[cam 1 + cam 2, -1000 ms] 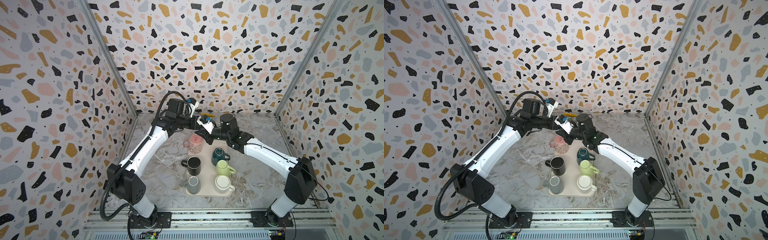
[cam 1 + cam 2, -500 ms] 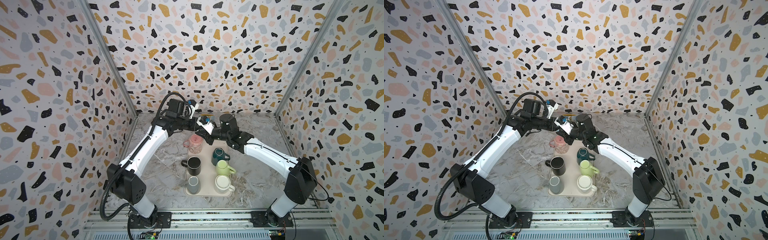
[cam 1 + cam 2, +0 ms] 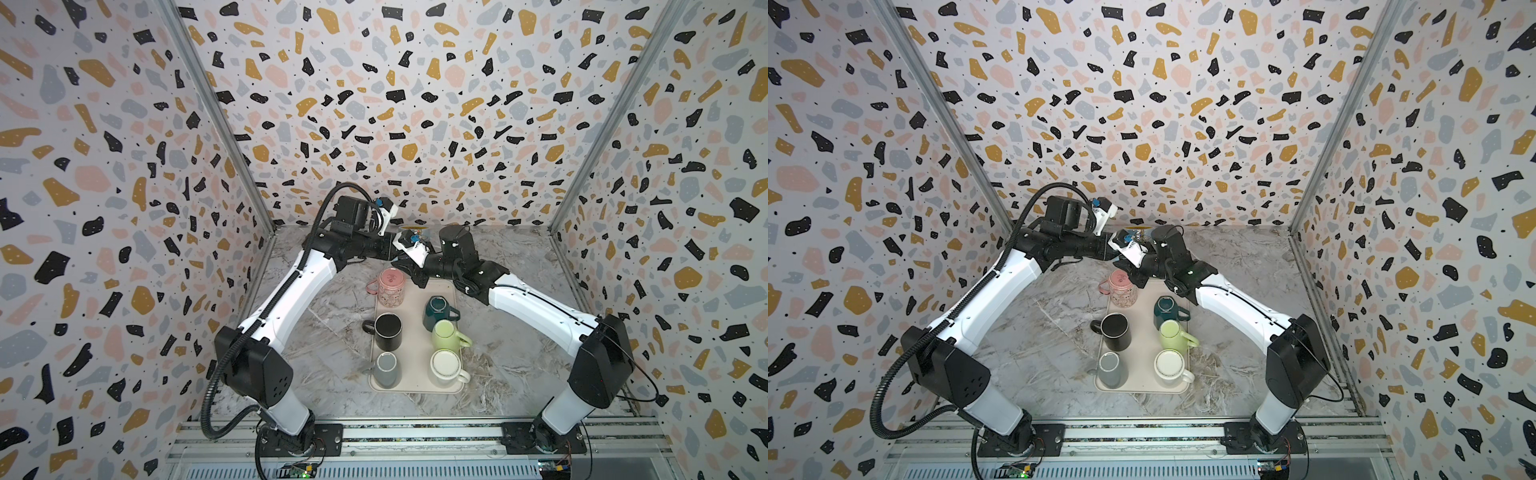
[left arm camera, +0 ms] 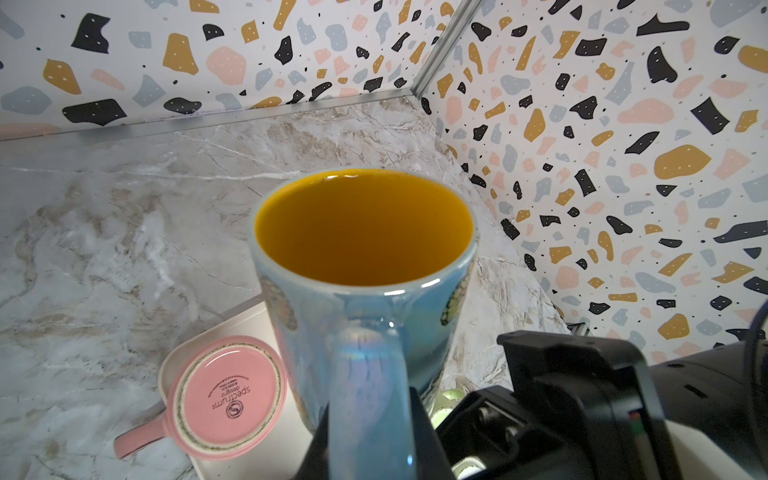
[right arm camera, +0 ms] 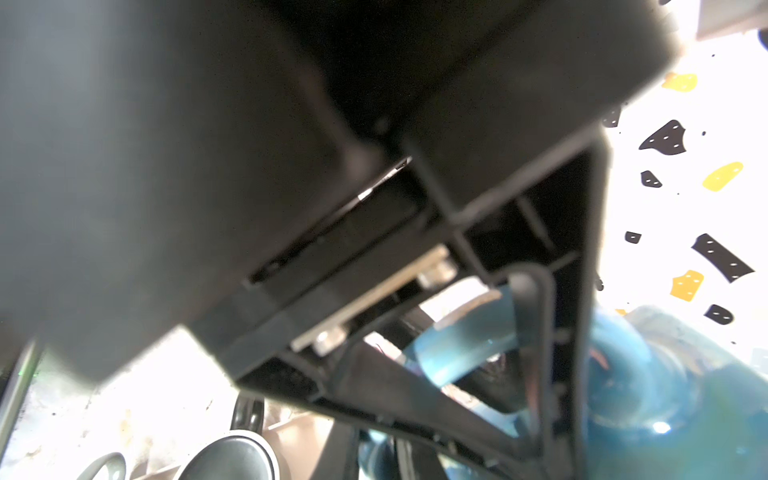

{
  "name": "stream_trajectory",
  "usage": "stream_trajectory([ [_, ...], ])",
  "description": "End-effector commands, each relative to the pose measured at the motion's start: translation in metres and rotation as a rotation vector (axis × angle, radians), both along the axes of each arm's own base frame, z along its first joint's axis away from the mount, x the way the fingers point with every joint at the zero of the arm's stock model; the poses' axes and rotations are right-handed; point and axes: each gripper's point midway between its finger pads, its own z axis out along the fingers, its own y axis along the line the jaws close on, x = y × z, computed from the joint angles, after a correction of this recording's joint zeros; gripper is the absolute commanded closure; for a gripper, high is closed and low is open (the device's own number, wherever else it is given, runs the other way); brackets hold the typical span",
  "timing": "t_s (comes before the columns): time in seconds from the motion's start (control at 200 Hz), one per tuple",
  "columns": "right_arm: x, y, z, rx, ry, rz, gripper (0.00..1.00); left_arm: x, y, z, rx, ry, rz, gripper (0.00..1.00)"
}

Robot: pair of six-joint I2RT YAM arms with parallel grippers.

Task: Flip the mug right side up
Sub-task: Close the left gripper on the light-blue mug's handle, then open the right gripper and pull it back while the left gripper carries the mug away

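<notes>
The mug [image 4: 365, 232] is blue and iridescent with an orange inside. It hangs in the air over the far end of the tray, mouth up. My left gripper [image 4: 370, 432] is shut on its handle [image 4: 365, 374], one finger on each side. My right gripper [image 5: 380, 457] is shut low on the mug's handle, and the left gripper's black body fills most of the right wrist view. In both top views the two grippers meet above the tray's far end, left gripper [image 3: 388, 246] and right gripper [image 3: 409, 268]. There only a sliver of the mug's orange rim [image 3: 414, 228] shows.
A beige tray [image 3: 415, 353] in the middle of the marble table holds several mugs. A pink one [image 3: 391, 286] stands upside down at its far left corner. The others are dark teal [image 3: 436, 312], black [image 3: 388, 330], green [image 3: 446, 336], grey [image 3: 386, 368] and cream [image 3: 445, 365]. Terrazzo walls close three sides.
My left gripper's jaws have closed onto the mug's handle. The right gripper has kept its grip, and both arms have barely moved.
</notes>
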Motion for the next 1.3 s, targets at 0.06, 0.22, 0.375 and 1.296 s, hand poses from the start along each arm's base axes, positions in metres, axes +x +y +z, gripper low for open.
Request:
stream_trajectory([
  [0.06,-0.021,0.017,0.081,0.103,-0.24,0.088,1.0,0.002,-0.007,-0.003,0.055,-0.062,-0.014,1.0],
  [0.22,-0.017,0.018,0.076,0.075,-0.236,0.081,1.0,0.006,-0.007,-0.004,0.064,-0.066,-0.005,1.0],
  [0.375,-0.013,0.017,0.07,0.05,-0.235,0.062,0.96,0.013,-0.007,-0.002,0.067,-0.082,0.012,1.0],
  [1.296,0.009,0.001,0.061,-0.001,-0.241,-0.031,0.83,0.062,0.014,0.026,0.024,-0.186,0.129,1.0],
])
